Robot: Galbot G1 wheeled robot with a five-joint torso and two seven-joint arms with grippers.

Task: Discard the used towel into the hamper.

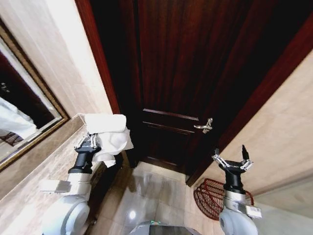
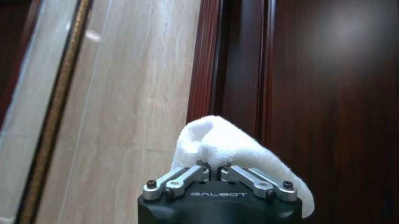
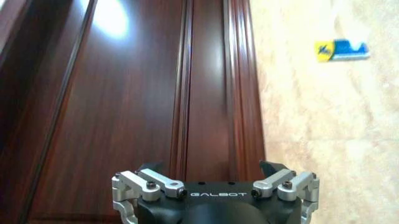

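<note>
Dark wooden door [image 1: 171, 73] ahead, left hand [image 1: 88, 143] pinching white towel [image 1: 108, 134], right hand [image 1: 232, 163] spread above hamper [image 1: 208, 198].

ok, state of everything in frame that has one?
left gripper: raised, shut on the towel
towel: white, bunched, held up off the floor
right gripper: raised, open, empty
hamper: on the floor by the right wall, no towel in it
door: closed
door handle: level
</note>
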